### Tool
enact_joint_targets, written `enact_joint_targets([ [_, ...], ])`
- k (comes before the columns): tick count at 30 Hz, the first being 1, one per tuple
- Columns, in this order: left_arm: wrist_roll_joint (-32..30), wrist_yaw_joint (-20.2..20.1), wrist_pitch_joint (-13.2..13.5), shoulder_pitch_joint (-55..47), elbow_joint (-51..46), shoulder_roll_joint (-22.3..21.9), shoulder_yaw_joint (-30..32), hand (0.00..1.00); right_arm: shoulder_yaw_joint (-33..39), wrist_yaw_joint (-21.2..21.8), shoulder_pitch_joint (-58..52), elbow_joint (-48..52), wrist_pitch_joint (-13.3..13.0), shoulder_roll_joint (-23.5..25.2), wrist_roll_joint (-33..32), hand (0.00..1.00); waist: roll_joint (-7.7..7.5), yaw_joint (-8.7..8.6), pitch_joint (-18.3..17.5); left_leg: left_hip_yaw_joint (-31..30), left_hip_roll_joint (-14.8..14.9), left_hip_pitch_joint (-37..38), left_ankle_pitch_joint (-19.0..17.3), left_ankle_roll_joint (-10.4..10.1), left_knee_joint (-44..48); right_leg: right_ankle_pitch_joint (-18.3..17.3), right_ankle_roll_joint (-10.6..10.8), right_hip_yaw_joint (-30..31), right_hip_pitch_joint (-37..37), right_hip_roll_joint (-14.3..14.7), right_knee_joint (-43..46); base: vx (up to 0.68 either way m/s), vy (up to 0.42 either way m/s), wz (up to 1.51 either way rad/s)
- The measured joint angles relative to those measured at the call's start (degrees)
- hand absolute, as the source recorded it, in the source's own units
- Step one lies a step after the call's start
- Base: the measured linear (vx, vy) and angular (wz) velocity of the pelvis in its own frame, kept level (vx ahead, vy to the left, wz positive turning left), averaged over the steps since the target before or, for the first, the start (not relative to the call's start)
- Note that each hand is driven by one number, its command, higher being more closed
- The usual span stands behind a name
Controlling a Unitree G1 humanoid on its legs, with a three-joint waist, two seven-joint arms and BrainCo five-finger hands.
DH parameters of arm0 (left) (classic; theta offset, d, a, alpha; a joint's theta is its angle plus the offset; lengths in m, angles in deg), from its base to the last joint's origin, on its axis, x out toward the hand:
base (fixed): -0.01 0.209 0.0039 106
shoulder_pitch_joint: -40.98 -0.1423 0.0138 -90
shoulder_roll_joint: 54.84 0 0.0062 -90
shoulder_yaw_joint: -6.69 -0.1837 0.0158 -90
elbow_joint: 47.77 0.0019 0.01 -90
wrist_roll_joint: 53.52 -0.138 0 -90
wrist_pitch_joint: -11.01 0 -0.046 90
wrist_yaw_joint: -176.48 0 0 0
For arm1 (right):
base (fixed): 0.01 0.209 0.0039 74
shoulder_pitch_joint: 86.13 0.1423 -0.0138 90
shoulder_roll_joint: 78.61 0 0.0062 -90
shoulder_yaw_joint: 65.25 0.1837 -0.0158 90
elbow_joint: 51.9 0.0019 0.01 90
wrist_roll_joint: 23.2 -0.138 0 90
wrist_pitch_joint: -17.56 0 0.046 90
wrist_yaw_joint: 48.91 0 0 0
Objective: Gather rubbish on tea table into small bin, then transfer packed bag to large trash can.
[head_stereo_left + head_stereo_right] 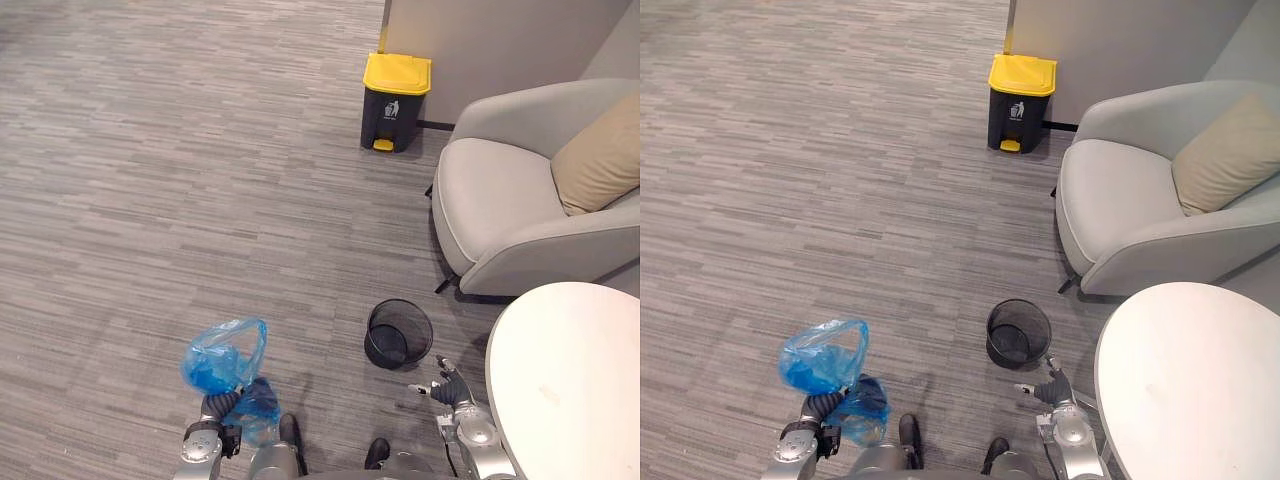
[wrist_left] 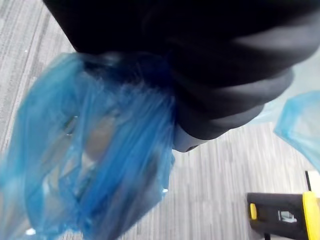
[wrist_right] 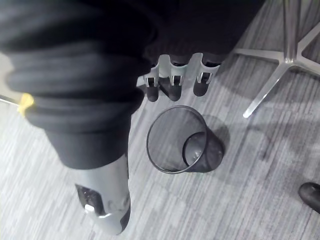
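Note:
My left hand (image 1: pixel 217 406) is low at the left, its fingers curled round the neck of a blue plastic bag (image 1: pixel 224 358). The bag puffs up above the hand and hangs below it over the carpet; it also shows close up in the left wrist view (image 2: pixel 90 165). The small black mesh bin (image 1: pixel 398 333) stands on the floor, without a liner. My right hand (image 1: pixel 446 386) hovers just beside and above it, open, with its fingers (image 3: pixel 172 82) straight and holding nothing. The large dark trash can with a yellow lid (image 1: pixel 396 88) stands far ahead by the wall.
A round white tea table (image 1: pixel 570 380) fills the lower right, its metal base legs (image 3: pixel 280 70) near the small bin (image 3: pixel 182 142). A grey armchair (image 1: pixel 500 200) with a beige cushion (image 1: pixel 600 160) stands at the right. Grey carpet stretches toward the large trash can (image 2: pixel 285 215).

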Motion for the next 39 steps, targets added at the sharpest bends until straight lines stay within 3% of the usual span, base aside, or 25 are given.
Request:
enact_joint_targets([
  [5, 0.18, 0.07, -0.15, -0.4, -1.66, 0.03, 1.06, 1.0, -0.12, -0.09, 0.0, 0.05, 0.1, 0.28, 0.0, 0.0, -0.89, 0.07, 1.08, -2.16, -0.58, -6.19, -7.33, 1.86, 11.32, -5.79, 2.33, 0.75, -2.43, -2.16, 8.29, -0.01, 0.082, 0.29],
  [8, 0.19, 0.35, -0.19, -1.28, -4.91, 0.04, 0.63, 1.0, -0.11, -0.1, -2.21, 2.68, 0.11, 1.24, -0.07, 0.0, -1.61, -0.09, 1.58, -5.37, -2.65, -7.39, -10.48, 3.61, 14.99, -11.15, 3.03, 7.24, -2.6, -0.61, 10.39, 0.09, 0.057, 0.67],
  [10, 0.22, 0.84, -0.23, -1.33, -5.64, 0.41, 0.66, 1.0, -0.11, -0.12, -2.51, 2.98, 0.05, 1.33, -0.17, 0.0, -2.48, 0.11, 2.25, -6.6, -4.31, -7.49, -12.26, 4.88, 16.21, -9.63, 3.49, 9.89, -2.59, -0.8, 12.35, 0.21, 0.064, 0.37],
  [11, 0.58, 1.03, -0.47, -0.97, -5.85, 0.3, 0.77, 1.0, -0.02, -0.19, -1.31, 3.14, 0.05, 1.35, -0.39, 0.0, -1.78, 0.05, 3.81, -7.49, -4.66, -6.9, -13.27, 6.09, 17.3, -9.27, 2.9, 11.71, -6.87, -1.68, 21.45, 0.2, 0.097, 0.24],
  [12, 0.62, 1.07, -0.64, -0.71, -5.87, 0.5, 0.53, 1.0, -0.02, -0.25, -0.94, 3.14, 0.04, 1.64, -0.71, 0.0, -1.04, -0.31, 4.22, -8.36, -4.26, -6.59, -13.79, 6.46, 17.75, -10.25, 2.52, 12.79, -8.84, -0.72, 24.06, 0.21, 0.101, 0.23],
  [14, 0.63, 1.16, -1.05, 0.62, -5.86, 0.85, 0.37, 1.0, -0.14, -0.3, -1.69, 3.88, 0.06, 2.61, -0.73, 0.0, -0.56, -0.14, 4.86, -9.41, -3.85, -3.71, -15.18, 6.25, 16.46, -10.79, 1.24, 13.28, -12.52, 2.03, 23.63, 0.24, 0.052, 0.28],
  [17, 0.61, 1.03, -1.06, 1.43, -5.67, 0.96, 0.21, 1.0, -0.08, -0.39, -3.53, 5.23, 0.05, 2.03, -0.72, 0.0, -1.43, -0.49, 5.03, -10.66, -5.43, 3.02, -16.58, 5.4, 12.21, -9.87, 0.18, 14.1, -15.23, 4.06, 17.53, 0.37, -0.04, 0.4],
  [20, 0.51, 0.75, -1.03, 1.89, -5.46, 1.2, -0.58, 1.0, 0.27, -0.62, -5.3, 5.21, 0.06, 2.14, -0.72, 0.0, -2.45, -1.97, 3.87, -14.39, -6.41, 6.31, -18.14, 3.25, 10.74, -2.78, -3.88, 13.88, -14.91, 4.51, 13.47, 0.57, -0.133, 0.73],
  [21, 0.31, 0.68, -1.04, 1.66, -4.67, 0.99, -1.38, 1.0, 0.38, -0.53, -6.28, 5.22, 0.18, 2.03, -0.72, 0.0, -1.78, -1.76, 2.64, -14.94, -5.0, 7.5, -18.69, 1.17, 10.85, -2.05, -5.77, 11.72, -13.23, 5.03, 13.65, 0.45, -0.12, 0.53],
  [23, -0.08, 0.51, -1.14, 1.29, -4.63, -0.18, -1.97, 1.0, 0.06, -0.31, -6.06, 6.08, 0.19, 2.19, -0.71, 0.0, -0.89, -1.96, 2.68, -13.25, -3.3, 7.34, -16.87, -1.95, 14.67, -3.4, -6.17, 10.17, -10.09, 5.72, 12.61, 0.55, -0.142, 0.36],
  [25, -0.05, 0.07, -1.31, 1.11, -4.95, -3.27, -1.94, 1.0, -0.24, 0.15, -7.09, 9.27, 0.15, 1.81, -0.77, 0.0, 0.44, -2.26, 3.01, -10.21, -1.07, 5.85, -13.64, -4.42, 26.27, -3.62, -6.6, 9.14, -7.49, 5.77, 17.19, 0.57, -0.097, 0.09],
  [26, -0.04, -0.26, -1.32, 0.87, -5.82, -4.92, -1.86, 1.0, -0.53, 0.11, -7.17, 11.26, -0.28, 1.21, -0.93, 0.0, 1.83, -2.14, 3.48, -7.71, 1.12, 4.93, -11.45, -4.43, 33.89, -5.97, -5.71, 9.07, -8.96, 7.57, 21.38, 0.27, -0.031, -0.21],
  [27, -0.04, -0.54, -1.22, 0.51, -6.28, -5.49, -1.79, 1.0, -0.5, 0.13, -7.37, 12.17, -0.42, 1.11, -1.32, 0.0, 2.83, -1.6, 2.76, -6.91, 3.52, 3.42, -11.06, -4.08, 39.19, -6.26, -5.52, 9.49, -7.17, 8.71, 14.34, 0.09, -0.044, -0.4],
  [28, -0.03, -0.63, -1.26, 0.35, -7.18, -6.15, -1.84, 1.0, -1.37, -0.03, -7.62, 13.47, -0.27, 1.27, -2.02, 0.0, 3.46, -1.61, 2.02, -4.05, 7.31, 0.11, -14.45, -2.72, 47.49, -3.13, -7.98, 9.44, -4.65, 9.52, 9.45, 0.07, 0.0, -0.4],
  [29, -0.05, -0.82, -1.26, 0.9, -7.54, -6.08, -2.16, 1.0, -1.42, -0.44, -7.24, 13.71, -0.07, 1.27, -2.2, 0.0, 3.07, -1.54, 1.63, -3.51, 8.44, -2.51, -16.88, -1.08, 49.14, -4.62, -7.73, 12.03, -3.41, 9.94, 9.1, 0.26, 0.054, -0.43],
  [32, -0.07, -0.89, -1.27, 1.56, -8.59, -5.62, -2.16, 1.0, -1.47, -1.33, -7.32, 13.7, 0.05, 2.33, -2.4, 0.0, 0.29, 0.32, 2.27, -2.98, 8.58, -7.82, -19.4, 0.13, 44.68, -5.66, -6.51, 17.3, 1.18, 7.76, 6.63, 0.44, 0.133, -0.71],
  [33, -0.07, -0.95, -1.28, 1.41, -8.59, -5.64, -2.2, 1.0, -1.4, -1.4, -7.41, 13.82, 0.04, 2.44, -2.41, 0.0, 0.17, 0.3, 2.35, -3.37, 8.37, -9.01, -19.37, 0.09, 42.77, -5.98, -5.95, 18.0, 2.13, 7.13, 6.19, 0.4, 0.227, -0.71],
  [34, -0.09, -1.05, -1.27, 1.29, -8.59, -5.68, -2.47, 1.0, -1.24, -1.57, -7.55, 13.9, 0.04, 2.32, -2.42, 0.0, 0.16, 0.48, 2.37, -4.16, 7.91, -10.82, -19.09, -0.35, 36.75, -7.17, -3.99, 19.97, 3.51, 5.75, 6.32, 0.38, 0.312, -0.73],
  [35, -0.08, -1.03, -1.23, 1.28, -8.6, -5.81, -2.93, 1.0, -1.06, -1.61, -7.85, 13.98, 0.04, 1.99, -2.44, 0.0, 1.08, 0.68, 2.04, -6.63, 6.98, -11.45, -17.26, -2.29, 28.16, -9.03, -1.58, 21.84, 3.73, 5.07, 7.64, 0.37, 0.349, -0.79],
  [36, -0.08, -0.99, -1.22, 1.14, -8.6, -6.04, -3.36, 1.0, -0.83, -1.61, -8.07, 14.25, 0.04, 1.57, -2.45, 0.0, 2.41, 0.95, 1.51, -8.66, 7.1, -10.94, -14.09, -2.85, 22.04, -10.29, -0.34, 22.91, 3.6, 5.37, 8.63, 0.36, 0.413, -0.98],
  [37, -0.08, -0.9, -1.3, 1.06, -7.72, -6.07, -3.92, 1.0, 0.16, -1.7, -7.65, 12.58, 0.58, 1.93, -2.52, 0.0, 2.28, 1.51, 1.28, -8.87, 6.9, -9.97, -8.44, -4.38, 21.15, -13.2, 1.72, 26.46, 3.38, 4.82, 11.0, 0.35, 0.411, -0.75],
  [38, -0.07, -0.67, -1.37, 0.87, -8.02, -5.2, -3.83, 1.0, 0.18, -1.62, -7.93, 12.61, 0.74, 3.33, -2.75, 0.0, 0.57, 1.11, 0.3, -7.85, 5.02, -9.45, -10.83, -3.41, 21.73, -13.39, 2.05, 28.4, 3.48, 2.75, 11.01, 0.42, 0.44, -0.67],
  [39, -0.07, -0.62, -1.3, 0.87, -8.18, -4.99, -3.72, 1.0, 0.17, -1.57, -8.51, 12.62, 0.66, 3.78, -2.86, 0.0, -0.09, 0.84, -0.03, -6.56, 4.42, -9.19, -12.25, -2.85, 22.59, -13.64, 2.55, 29.45, 3.46, 1.68, 11.07, 0.35, 0.311, -0.5],
])
